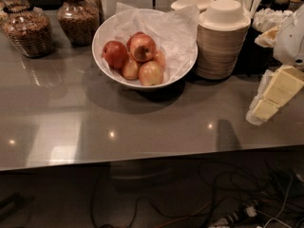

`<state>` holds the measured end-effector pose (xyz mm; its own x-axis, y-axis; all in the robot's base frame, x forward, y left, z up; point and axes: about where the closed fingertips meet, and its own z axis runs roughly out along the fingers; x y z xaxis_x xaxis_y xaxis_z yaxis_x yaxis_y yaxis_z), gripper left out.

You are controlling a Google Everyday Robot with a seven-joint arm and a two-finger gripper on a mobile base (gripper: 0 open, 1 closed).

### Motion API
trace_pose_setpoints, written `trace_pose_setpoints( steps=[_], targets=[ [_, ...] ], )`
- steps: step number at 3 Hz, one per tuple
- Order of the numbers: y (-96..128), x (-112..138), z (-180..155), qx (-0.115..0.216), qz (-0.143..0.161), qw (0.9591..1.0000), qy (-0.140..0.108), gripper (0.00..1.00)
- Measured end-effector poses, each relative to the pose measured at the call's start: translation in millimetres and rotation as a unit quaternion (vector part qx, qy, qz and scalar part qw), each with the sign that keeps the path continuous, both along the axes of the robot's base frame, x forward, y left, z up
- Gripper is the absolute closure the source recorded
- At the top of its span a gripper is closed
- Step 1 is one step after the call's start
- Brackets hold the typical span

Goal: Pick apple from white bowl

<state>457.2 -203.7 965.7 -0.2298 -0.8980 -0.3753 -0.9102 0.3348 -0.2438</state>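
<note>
One white bowl (pixel 101 41) holds six apples (pixel 142 47). Left of it, two jars (pixel 29 32); right of it, two bowl stacks (pixel 221 46) and one gripper (pixel 273 96).

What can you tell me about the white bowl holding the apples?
The white bowl is wide, shallow, round and glossy, standing upright on the grey counter. Crumpled white paper lines it and sticks up past the back rim. Several apples are heaped inside, the red-orange apple on top. A stack of beige bowls stands close on its right; contact is unclear. The gripper hangs at the picture's right edge, well apart from it.
</note>
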Motion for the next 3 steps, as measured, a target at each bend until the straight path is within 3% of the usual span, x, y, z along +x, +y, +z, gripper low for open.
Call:
trace_pose_setpoints(
  steps=[1,2,3],
  targets=[
    [30,32,2,0.100,-0.013,0.9941,-0.040,0.00],
    [67,72,10,0.180,-0.015,0.9808,-0.074,0.00],
    [103,106,20,0.226,-0.007,0.9700,-0.089,0.00]
  ],
)
